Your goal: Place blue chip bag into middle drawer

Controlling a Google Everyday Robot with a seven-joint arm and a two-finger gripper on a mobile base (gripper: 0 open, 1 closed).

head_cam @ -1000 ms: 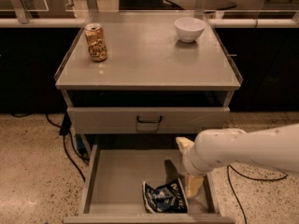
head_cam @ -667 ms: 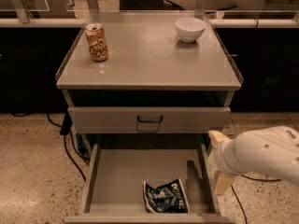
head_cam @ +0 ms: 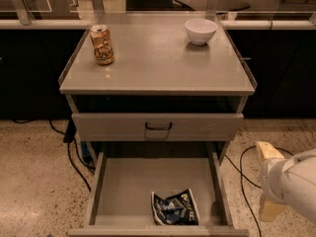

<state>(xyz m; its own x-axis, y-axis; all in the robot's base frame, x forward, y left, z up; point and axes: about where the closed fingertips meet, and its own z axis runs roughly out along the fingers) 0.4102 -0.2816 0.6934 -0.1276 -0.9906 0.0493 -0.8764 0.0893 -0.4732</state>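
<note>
Blue chip bag lies in the middle drawer, lower centre. Gripper, lower right, spread and empty. Placement appears complete; next, move the arm clear.

One of each small item, two drawers on one cabinet.
There was one blue chip bag, one tan drink can, one white bowl, two drawers, namely the open middle drawer and a closed drawer front with one black handle, and one gripper, right of the open drawer.
</note>
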